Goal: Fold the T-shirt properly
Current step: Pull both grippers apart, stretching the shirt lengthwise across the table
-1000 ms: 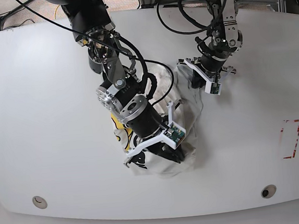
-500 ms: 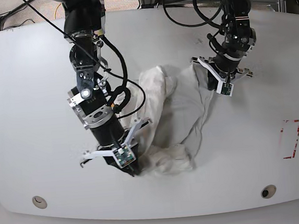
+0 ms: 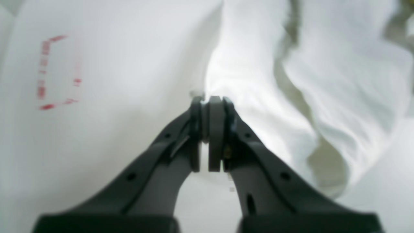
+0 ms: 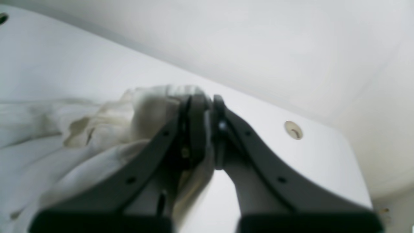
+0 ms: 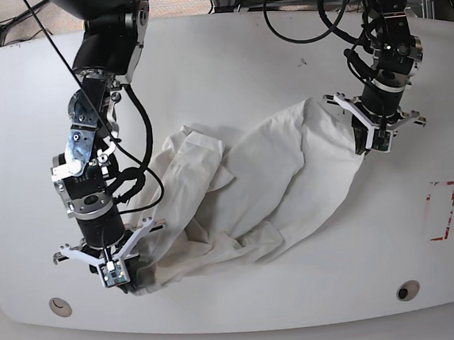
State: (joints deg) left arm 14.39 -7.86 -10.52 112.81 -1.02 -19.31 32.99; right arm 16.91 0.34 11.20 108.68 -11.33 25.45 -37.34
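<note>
- White cotton T-shirt (image 5: 245, 192) lay stretched in a diagonal band across the tabletop (image 5: 226, 67), wrinkled and bunched, from low on the base view's left up to its right.
- No print seen on the cloth in any view; only plain white folds.
- Right hand (image 5: 115, 277), at the base view's lower left, clenched on the T-shirt's lower corner; in the right wrist view (image 4: 202, 106) closed pads pinched a wad of cloth between them.
- Left hand (image 5: 377, 142), at the base view's right, clenched on the T-shirt's upper edge; in the left wrist view (image 3: 209, 110) pads pressed together with a thin sliver of cloth at their tips, folds spread away to one side.
- Both held ends well apart, with the middle of the cloth sagging onto the tabletop in loose creases.
- One sleeve-like flap (image 5: 197, 145) folded over near the middle of the band.
- Red dashed rectangle (image 5: 441, 211) marked on the tabletop near its right edge, well apart from the cloth.
- Round inset (image 5: 60, 305) near the front left corner of the tabletop, close to the right hand; another round inset (image 5: 407, 290) near the front right.
</note>
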